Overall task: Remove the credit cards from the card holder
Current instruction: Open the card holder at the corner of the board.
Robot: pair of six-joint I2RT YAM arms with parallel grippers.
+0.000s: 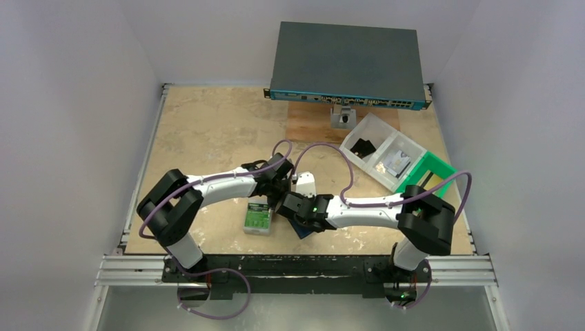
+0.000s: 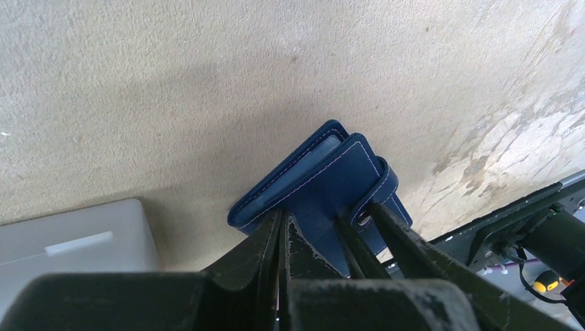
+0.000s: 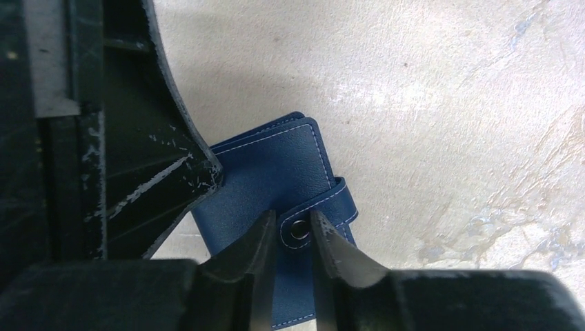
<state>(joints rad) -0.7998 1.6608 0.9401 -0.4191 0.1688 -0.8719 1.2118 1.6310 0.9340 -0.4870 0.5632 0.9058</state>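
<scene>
The left gripper [image 2: 280,224], clenched, pins the folded wallet [image 2: 324,179] to the table [image 2: 172,83]; the right gripper [image 3: 293,222] straddles the fastened snap tab [image 3: 336,198], grip indeterminate, and no cards are out yet.

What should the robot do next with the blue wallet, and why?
Probably close the right end effector on the strap and tug it open. The wallet is snapped shut, the left end effector presses down on it, and the right fingers straddle the snap.
</scene>
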